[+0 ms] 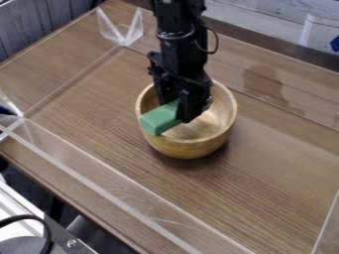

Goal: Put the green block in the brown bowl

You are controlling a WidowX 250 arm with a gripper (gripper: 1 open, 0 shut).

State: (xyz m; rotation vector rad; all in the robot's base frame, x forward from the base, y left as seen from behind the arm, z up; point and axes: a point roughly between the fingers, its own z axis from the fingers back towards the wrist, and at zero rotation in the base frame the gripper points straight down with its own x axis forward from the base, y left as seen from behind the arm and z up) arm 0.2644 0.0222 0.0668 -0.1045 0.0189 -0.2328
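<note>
The brown bowl [212,134], round and made of light wood, stands in the middle of the table. My gripper [183,107] points straight down into its left half. The green block [161,120] is tilted. Its upper end is caught between the black fingers [195,102], and its lower end reaches out over the bowl's near-left rim. The fingers are shut on the block's upper end, and they hide where it meets them. The paler inside of the bowl shows to the right of the gripper.
Low clear plastic walls [54,149] fence in the wooden table top [93,94]. A clear bracket [122,30] stands at the back left. A white thing [322,30] sits at the far right, outside the wall.
</note>
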